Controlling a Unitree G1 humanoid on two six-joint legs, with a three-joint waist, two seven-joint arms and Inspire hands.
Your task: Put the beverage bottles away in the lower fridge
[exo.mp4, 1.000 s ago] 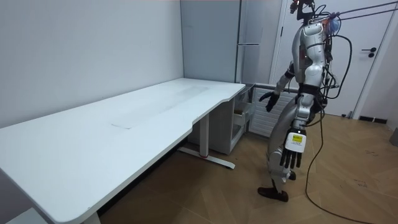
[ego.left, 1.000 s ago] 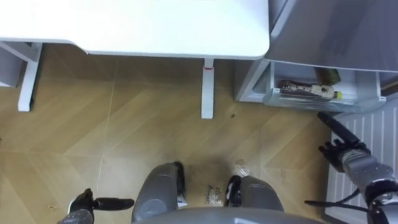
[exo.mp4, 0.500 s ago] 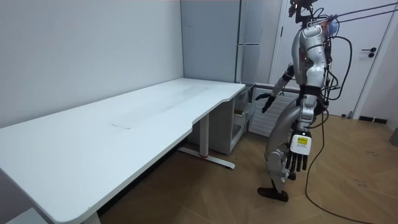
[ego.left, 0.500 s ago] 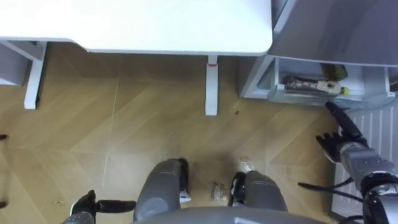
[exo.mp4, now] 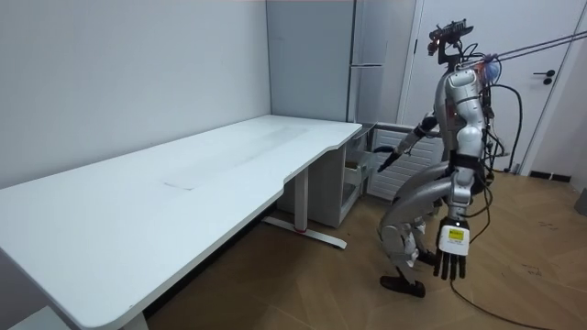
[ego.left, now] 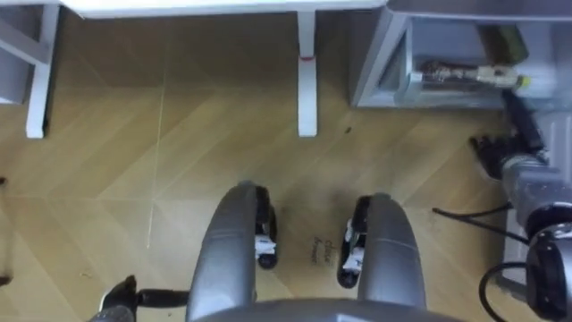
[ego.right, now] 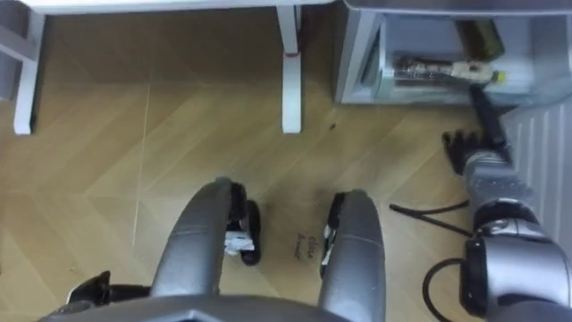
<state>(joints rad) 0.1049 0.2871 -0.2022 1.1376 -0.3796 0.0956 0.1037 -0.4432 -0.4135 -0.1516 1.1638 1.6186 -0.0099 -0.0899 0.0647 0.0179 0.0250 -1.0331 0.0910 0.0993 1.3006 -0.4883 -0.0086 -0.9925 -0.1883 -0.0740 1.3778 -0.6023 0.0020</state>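
One table [exo.mp4: 183,174], one fridge [exo.mp4: 376,55], perhaps two bottles [ego.left: 465,73].

A long white table [exo.mp4: 211,174] stands on white metal legs [ego.left: 307,72] on the light wooden herringbone floor [ego.left: 179,161], just beside the open grey lower fridge [ego.left: 380,54]. In the fridge, a clear shelf tray [ego.left: 420,91] carries a dark greenish-brown bottle and a pale bottle with a yellow cap [ego.left: 499,78], lying flat.

Both eye views are looking steeply down from the robot's head at the floor [ego.left: 134,161], sharing the desk leg [ego.left: 307,80] at 12 o'clock and the lower fridge [ego.left: 384,54] at 2 o'clock. The room view is looking along the desk [exo.mp4: 165,197] from close by.
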